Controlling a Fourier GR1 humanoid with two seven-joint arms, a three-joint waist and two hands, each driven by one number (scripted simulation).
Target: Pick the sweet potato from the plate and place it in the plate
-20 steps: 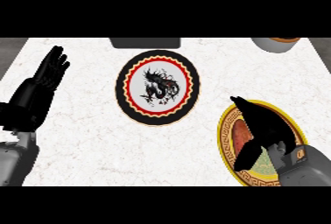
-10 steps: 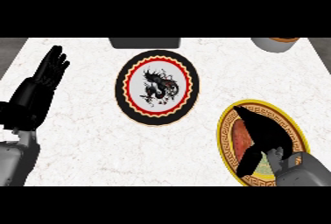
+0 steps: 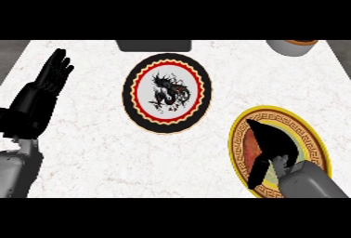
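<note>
Head view showed that the right robot hand [image 3: 270,146] had been brought lower onto the yellow-rimmed plate [image 3: 316,144] than a second before. The sweet potato [image 3: 252,149] was largely covered there, and whether it was gripped could not be told. The left robot hand [image 3: 41,95] was held open at the left edge. The grasp was judged under way, with the dragon plate [image 3: 132,97] not yet approached.
</note>
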